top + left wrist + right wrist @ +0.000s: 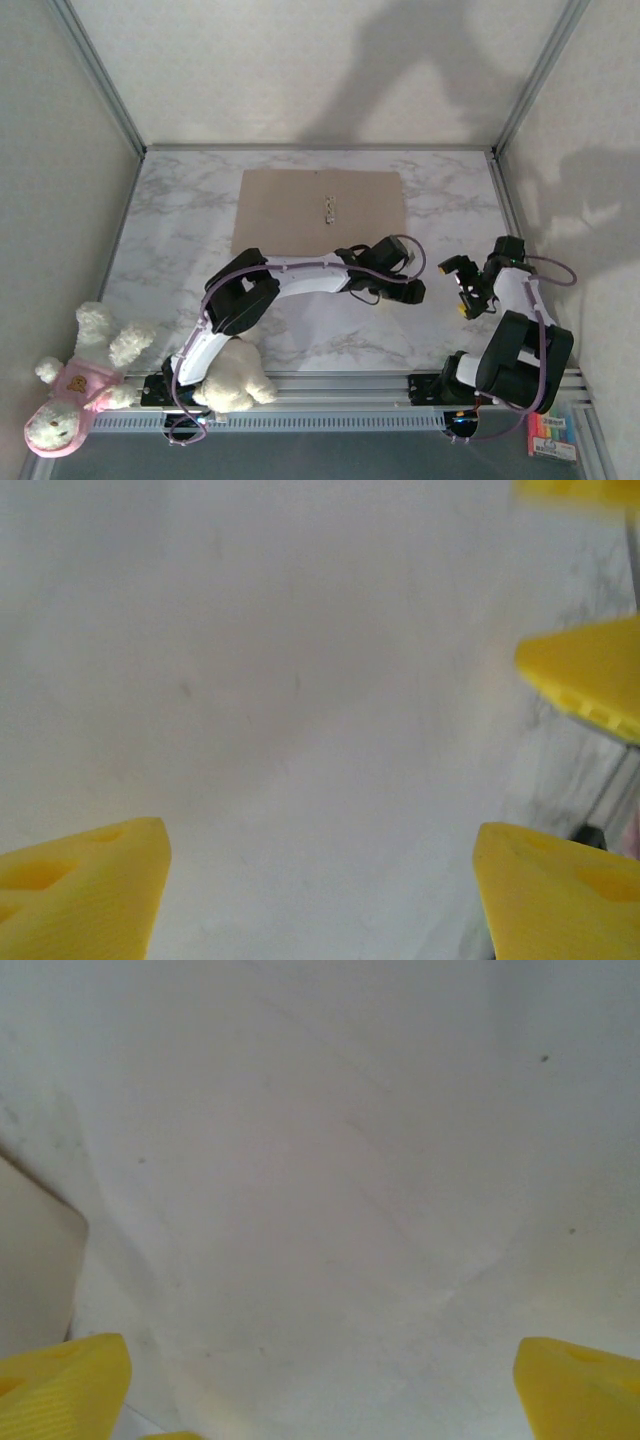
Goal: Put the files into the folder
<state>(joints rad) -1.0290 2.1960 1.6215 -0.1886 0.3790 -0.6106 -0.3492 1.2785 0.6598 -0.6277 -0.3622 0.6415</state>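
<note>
The folder [320, 210] is a flat tan rectangle lying open at the back middle of the marble table [180, 230], with a small pale mark near its centre. My left gripper [412, 292] reaches across to the right of centre, in front of the folder, and stands open. In the left wrist view its yellow fingers [90, 890] hang wide over a plain white sheet, one of the files [300, 700], with nothing between them. My right gripper [460, 285] is open close beside it. The right wrist view looks between its yellow fingers [580, 1385] onto a white creased sheet [330, 1190].
A white plush toy [235, 378] sits by the left arm's base and a pink-dressed one [70, 400] at the near left corner. A pack of markers [552, 437] lies near right. Enclosure walls and metal rails [120, 110] bound the table.
</note>
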